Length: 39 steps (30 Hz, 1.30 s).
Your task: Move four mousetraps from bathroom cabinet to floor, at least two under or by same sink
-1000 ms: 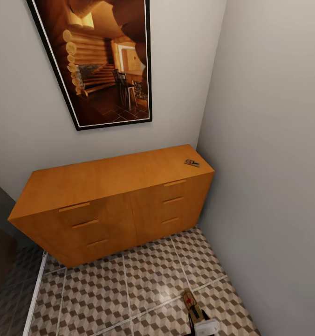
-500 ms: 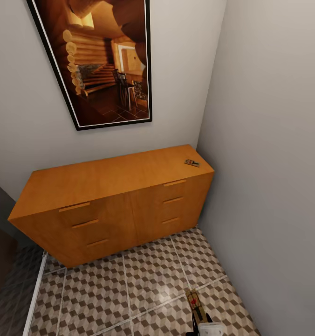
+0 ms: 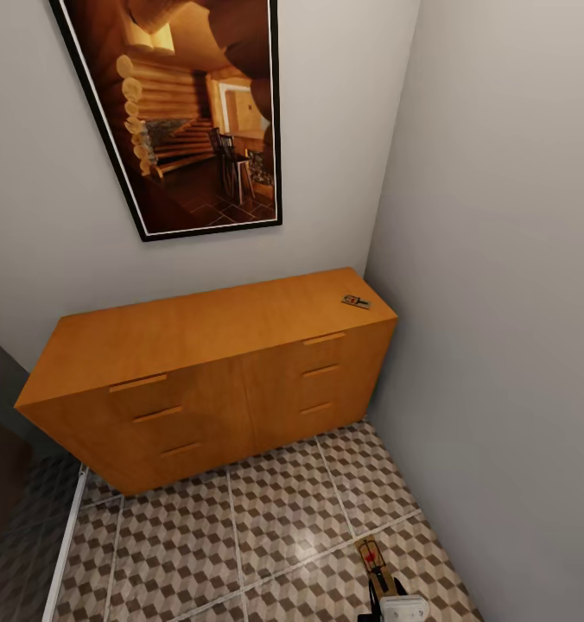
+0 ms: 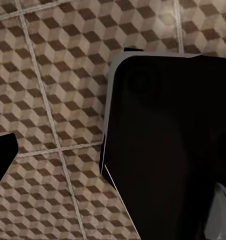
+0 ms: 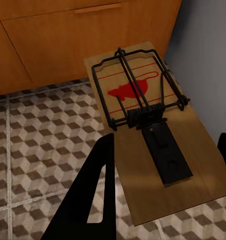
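My right gripper (image 3: pixel 385 594) is at the bottom of the head view, low over the bathroom floor (image 3: pixel 266 527) near the right wall. It is shut on a mousetrap (image 3: pixel 374 557). In the right wrist view this mousetrap (image 5: pixel 153 135) is a wooden board with a black wire frame and a red mark. It lies between the dark fingers (image 5: pixel 100 185) of the right gripper (image 5: pixel 168 145). A second mousetrap (image 3: pixel 355 301) lies on the right end of the cabinet (image 3: pixel 197 380) top. One finger (image 4: pixel 2 157) of my left gripper (image 4: pixel 110 155) stands far to the side over the tiles, holding nothing.
The orange-brown cabinet (image 5: pixel 87 30) stands against the back wall under a framed picture (image 3: pixel 197 112). A grey wall (image 3: pixel 499 345) closes the right side. A dark robot body part (image 4: pixel 168 150) covers much of the left wrist view. Patterned tiles lie between me and the cabinet.
My right gripper has drawn back with the mousetrap, toward the bottom right of the head view. The cabinet and the trap on it have not moved.
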Available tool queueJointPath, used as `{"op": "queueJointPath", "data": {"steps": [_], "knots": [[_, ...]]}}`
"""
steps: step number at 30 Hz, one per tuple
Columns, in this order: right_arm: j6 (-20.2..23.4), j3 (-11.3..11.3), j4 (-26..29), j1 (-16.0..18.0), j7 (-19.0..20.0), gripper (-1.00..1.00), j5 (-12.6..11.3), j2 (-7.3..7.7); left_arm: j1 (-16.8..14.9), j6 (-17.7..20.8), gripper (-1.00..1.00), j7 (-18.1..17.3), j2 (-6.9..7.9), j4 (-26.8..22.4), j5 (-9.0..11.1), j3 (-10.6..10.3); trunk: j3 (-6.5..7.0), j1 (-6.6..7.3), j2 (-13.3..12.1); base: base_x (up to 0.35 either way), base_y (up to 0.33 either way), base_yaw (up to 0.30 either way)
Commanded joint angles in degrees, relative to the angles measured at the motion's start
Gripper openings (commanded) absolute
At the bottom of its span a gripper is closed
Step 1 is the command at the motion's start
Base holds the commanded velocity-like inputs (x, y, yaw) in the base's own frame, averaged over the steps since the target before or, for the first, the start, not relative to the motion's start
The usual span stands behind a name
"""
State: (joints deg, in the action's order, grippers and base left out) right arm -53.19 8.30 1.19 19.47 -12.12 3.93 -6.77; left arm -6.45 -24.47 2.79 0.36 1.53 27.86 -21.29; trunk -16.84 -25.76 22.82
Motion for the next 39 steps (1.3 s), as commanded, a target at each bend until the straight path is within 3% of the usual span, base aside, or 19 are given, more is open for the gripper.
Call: {"op": "queueJointPath", "data": {"steps": [1, 19, 30, 39], "knots": [[-0.07, 0.23, -0.05, 0.05, -0.66, -1.00, 0.38, -0.01, -0.06, -0.30, 1.00, 0.19, -0.02, -0.17, 0.18, -0.49, -0.09, -0.03, 0.10, 0.000, 0.000, 0.000], [-0.15, 0.26, -0.09, 0.05, -0.63, -1.00, 0.38, -0.52, -0.05, -0.29, 1.00, 0.11, -0.16, -3.90, 0.09, -0.59, -0.08, -0.03, 0.10, 0.000, 0.021, -0.007], [-0.24, 0.23, -0.09, 0.05, -0.63, -1.00, 0.36, -0.55, -0.05, -0.23, 1.00, 0.08, -0.19, -3.90, 0.09, -0.61, 0.44, -0.03, 0.10, 0.000, 0.256, -0.196], [-0.25, 0.23, -0.12, 0.05, -0.63, -1.00, 0.37, -0.54, -0.05, -0.23, 1.00, 0.02, -0.19, -3.90, 0.09, -0.64, 0.95, -0.03, 0.10, 0.000, 0.052, -0.221]]}}
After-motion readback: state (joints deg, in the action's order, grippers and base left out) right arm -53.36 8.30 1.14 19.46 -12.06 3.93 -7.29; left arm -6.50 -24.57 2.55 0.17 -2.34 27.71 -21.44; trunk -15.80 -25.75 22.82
